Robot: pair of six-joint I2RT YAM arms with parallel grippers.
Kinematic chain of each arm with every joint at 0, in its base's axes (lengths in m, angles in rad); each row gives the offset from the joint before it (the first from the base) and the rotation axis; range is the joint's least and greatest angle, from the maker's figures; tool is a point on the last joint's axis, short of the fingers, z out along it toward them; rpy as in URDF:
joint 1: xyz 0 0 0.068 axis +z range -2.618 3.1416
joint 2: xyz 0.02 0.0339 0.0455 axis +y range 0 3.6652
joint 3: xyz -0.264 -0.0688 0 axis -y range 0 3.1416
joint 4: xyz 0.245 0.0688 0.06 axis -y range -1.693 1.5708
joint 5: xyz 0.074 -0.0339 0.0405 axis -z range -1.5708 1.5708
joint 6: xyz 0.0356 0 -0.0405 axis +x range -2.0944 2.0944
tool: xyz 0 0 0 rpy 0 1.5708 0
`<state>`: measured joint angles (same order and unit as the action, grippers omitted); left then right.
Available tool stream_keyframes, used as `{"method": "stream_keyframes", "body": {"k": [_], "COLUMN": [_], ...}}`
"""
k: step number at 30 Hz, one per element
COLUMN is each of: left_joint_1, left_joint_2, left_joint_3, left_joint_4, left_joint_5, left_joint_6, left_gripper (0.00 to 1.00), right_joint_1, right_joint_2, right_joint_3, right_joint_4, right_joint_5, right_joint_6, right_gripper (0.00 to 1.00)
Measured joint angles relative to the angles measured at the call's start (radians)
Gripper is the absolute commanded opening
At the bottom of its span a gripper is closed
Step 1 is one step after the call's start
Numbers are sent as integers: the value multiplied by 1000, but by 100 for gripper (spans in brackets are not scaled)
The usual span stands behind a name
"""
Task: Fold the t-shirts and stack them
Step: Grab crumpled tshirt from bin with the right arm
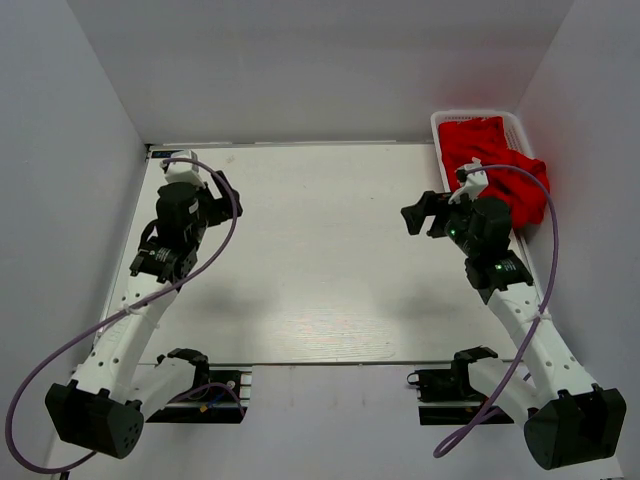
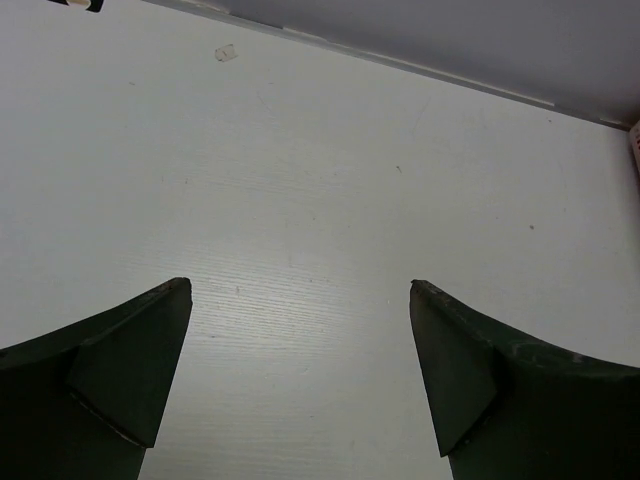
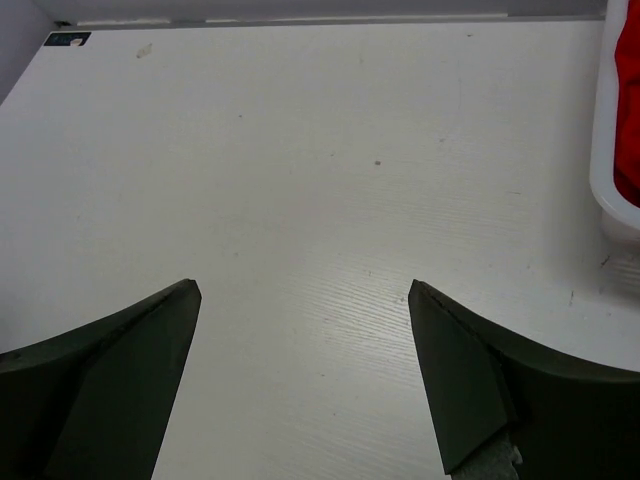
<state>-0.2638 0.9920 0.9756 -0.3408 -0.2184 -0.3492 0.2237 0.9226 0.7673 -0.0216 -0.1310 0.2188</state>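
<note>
The red t-shirts point(image 1: 490, 160) lie heaped in a white basket point(image 1: 441, 122) at the table's far right; one hangs over its near rim. A strip of red fabric point(image 3: 628, 100) behind the basket's wall point(image 3: 606, 150) shows at the right edge of the right wrist view. My right gripper point(image 1: 420, 215) is open and empty, above the table just left of the basket. In its wrist view point(image 3: 305, 290) only bare table lies between the fingers. My left gripper point(image 1: 222, 190) is open and empty at the far left of the table. Its wrist view point(image 2: 300, 285) shows only bare table.
The white table point(image 1: 320, 260) is enclosed by grey walls at the left, back and right. A small dark tag point(image 3: 67, 39) sits at the table's far left corner. Both arm bases stand at the near edge.
</note>
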Motion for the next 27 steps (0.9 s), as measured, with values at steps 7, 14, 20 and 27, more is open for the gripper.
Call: {"method": "stream_keyframes", "body": {"k": [7,14,20,27], "left_joint_1": [0,0,0,0], "left_joint_2": [0,42,69,115], "left_joint_3": [7,17,17,32], "left_joint_4": [-48,-75,-67,-31], "left_joint_5": [-47,-60,-59,-51], "left_joint_6": [-12,-14,0,38], "left_gripper": [100,100,100,100], "right_joint_1": [0,0,-18,-83], "right_joint_2": [7,98,291,600], "right_joint_3": [0,39,242,619], "right_joint_4": [-8,-21,-114,-277], "right_joint_5": [-22,61,290,427], "right_joint_6": [8,12,41,32], "right_gripper": [90,90,90,90]}}
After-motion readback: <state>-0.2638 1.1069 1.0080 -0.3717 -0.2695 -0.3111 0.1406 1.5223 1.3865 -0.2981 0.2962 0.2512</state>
